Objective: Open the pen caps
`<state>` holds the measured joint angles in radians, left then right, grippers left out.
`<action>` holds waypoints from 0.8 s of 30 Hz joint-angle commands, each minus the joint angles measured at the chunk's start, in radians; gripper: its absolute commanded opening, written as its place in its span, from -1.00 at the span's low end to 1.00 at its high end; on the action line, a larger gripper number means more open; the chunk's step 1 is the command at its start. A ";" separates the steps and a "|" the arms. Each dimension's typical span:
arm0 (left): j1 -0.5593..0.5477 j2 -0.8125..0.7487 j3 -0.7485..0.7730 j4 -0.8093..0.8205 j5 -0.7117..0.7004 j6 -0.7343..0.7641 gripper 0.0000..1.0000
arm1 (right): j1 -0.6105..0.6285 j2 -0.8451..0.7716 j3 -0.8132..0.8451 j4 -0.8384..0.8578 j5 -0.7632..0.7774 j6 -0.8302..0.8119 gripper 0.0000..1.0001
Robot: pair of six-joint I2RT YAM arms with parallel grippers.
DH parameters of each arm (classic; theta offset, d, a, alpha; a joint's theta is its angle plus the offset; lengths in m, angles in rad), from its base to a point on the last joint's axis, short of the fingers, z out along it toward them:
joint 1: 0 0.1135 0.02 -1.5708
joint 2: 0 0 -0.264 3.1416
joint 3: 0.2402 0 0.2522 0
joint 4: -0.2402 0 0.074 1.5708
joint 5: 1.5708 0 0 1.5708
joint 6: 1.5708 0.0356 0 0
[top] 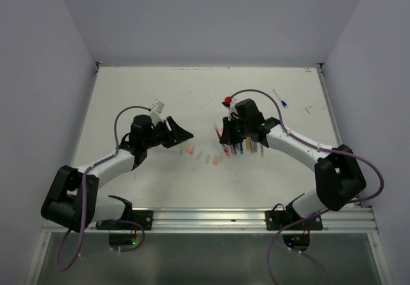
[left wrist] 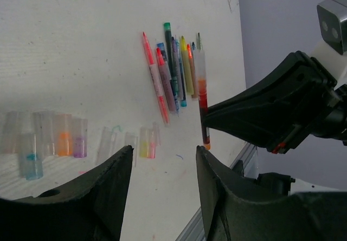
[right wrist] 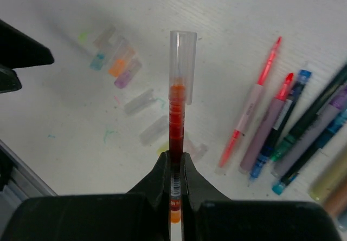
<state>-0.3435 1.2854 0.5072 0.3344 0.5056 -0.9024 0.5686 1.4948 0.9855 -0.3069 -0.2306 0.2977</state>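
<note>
Currently the right gripper (right wrist: 176,155) has its fingers pressed together on a red pen (right wrist: 176,122), pinching the barrel near its back end. The pen sticks straight out ahead of the fingers, lifted off the counter (top: 160,93). A clear cap (right wrist: 182,57) is still seated over its tip.

Left gripper (left wrist: 164,151): fingers spread, nothing between them. It sits over the middle of the counter, left of centre, with its opening turned toward the right gripper. The two grippers are near each other but apart. The capped end of the red pen points toward the far edge of the counter and does not touch the left gripper.

Loose caps (left wrist: 64,135): a scattered row lying flat at mid-counter, a little toward the near edge, below the gap between the two grippers. Orange, purple, pale blue, yellow-pink and clear ones can be told apart. Some lie side by side, close or touching.

Pens (left wrist: 173,73): a cluster lying roughly parallel on the counter, just right of the caps and under the right gripper. Pink, red, green, blue, yellow and grey barrels are visible.

A small blue-tipped stick (top: 280,98) lies alone near the far right corner; it is too small to identify.
</note>
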 commanded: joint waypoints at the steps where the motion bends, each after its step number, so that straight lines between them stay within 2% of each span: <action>1: -0.026 0.026 0.039 0.074 -0.002 -0.085 0.08 | 0.040 0.019 -0.013 0.092 -0.111 0.020 -1.00; 12: -0.086 0.112 0.074 0.126 -0.022 -0.165 0.10 | 0.123 0.071 0.013 0.141 -0.179 0.026 -1.00; 24: -0.109 0.155 0.091 0.158 -0.033 -0.187 0.05 | 0.154 0.045 0.018 0.135 -0.197 0.017 -1.00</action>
<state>-0.4465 1.4300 0.5541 0.4339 0.4816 -1.0794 0.7155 1.5650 0.9749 -0.1982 -0.4015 0.3153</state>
